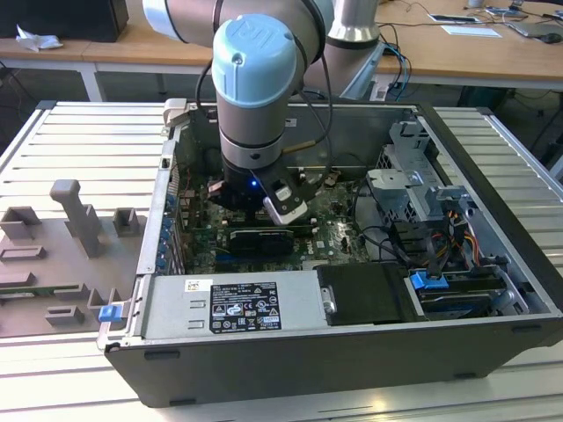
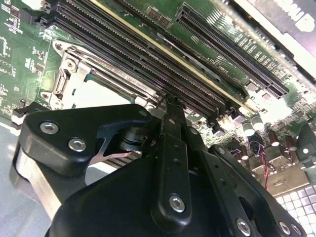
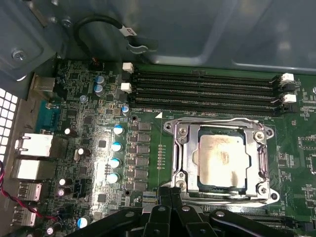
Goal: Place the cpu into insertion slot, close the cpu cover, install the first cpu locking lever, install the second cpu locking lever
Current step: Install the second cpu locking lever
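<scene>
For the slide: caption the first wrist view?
Pale silver-beige square cpu seated in socket, grey metal cpu cover closed, gripper at frame edge.

you've got the cpu [image 3: 219, 159] seated flat in the insertion slot [image 3: 190, 170], pale silver-beige square w/ a smudgy sheen, edges square to the socket. the slot is a dark-framed square socket on the green board, just beside the long black memory slots. the cpu cover [image 3: 260, 155], a thin grey metal frame w/ a big central opening, lies down flat over the socket in the first wrist view, its opening framing the chip. thin wire levers run along the cover's edges; can't tell if they're latched. in the second wrist view you see the cover [image 2: 123, 81] and part of the chip [image 2: 94, 91] at an angle.
</scene>
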